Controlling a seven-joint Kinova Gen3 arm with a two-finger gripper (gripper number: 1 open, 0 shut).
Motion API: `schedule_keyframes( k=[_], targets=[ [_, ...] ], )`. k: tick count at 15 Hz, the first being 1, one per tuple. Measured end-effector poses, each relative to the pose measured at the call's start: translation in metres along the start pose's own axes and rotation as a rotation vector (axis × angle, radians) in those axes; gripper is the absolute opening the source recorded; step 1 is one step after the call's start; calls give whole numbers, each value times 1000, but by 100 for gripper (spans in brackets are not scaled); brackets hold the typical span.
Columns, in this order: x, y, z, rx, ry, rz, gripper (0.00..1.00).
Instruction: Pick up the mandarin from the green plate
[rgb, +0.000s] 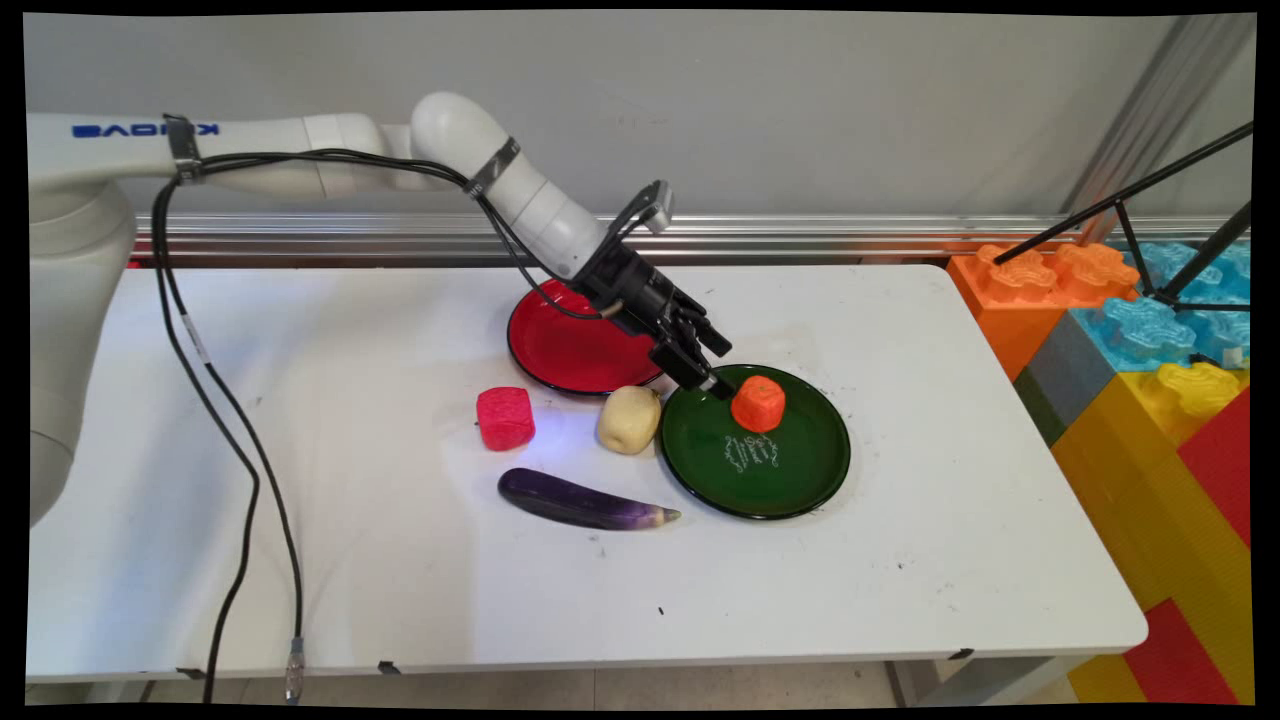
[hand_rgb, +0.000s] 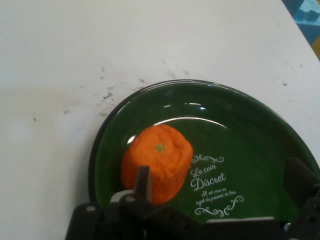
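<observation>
we see our gripper (hand_rgb: 220, 195) with fingers wide open, holding nothing, by the orange toy fruit (hand_rgb: 157, 162) near the far rim of the green plate (hand_rgb: 260, 145). the fruit looks light and squishy; its round sides look best to hold.

A blunt, chunky orange toy fruit of soft-looking material (rgb: 758, 403) (hand_rgb: 157, 163), marked with a small greenish stem spot on top, is seen upright on the far left part of a round, glossy dark green plate with white lettering (rgb: 790, 478) (hand_rgb: 250, 135). The plate is set flat on the white surface (rgb: 900, 560) (hand_rgb: 75, 55). The black two-finger pincer (rgb: 716, 385) (hand_rgb: 220, 192) is spread wide just beside the fruit, one finger (hand_rgb: 142, 182) seen against its side.
</observation>
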Motion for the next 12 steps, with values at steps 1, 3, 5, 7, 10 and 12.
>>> schedule_keyframes(
  k=[1, 3, 5, 7, 10, 12],
  targets=[
    [0, -2, 4, -4, -3, 3, 100],
    [0, -5, 11, -10, -8, 9, 100],
    [1, -9, 18, -14, -11, 16, 100],
    [3, -13, 24, -15, -11, 21, 100],
    [6, -18, 34, -18, -11, 28, 100],
    [7, -21, 40, -20, -12, 33, 100]
  ],
)
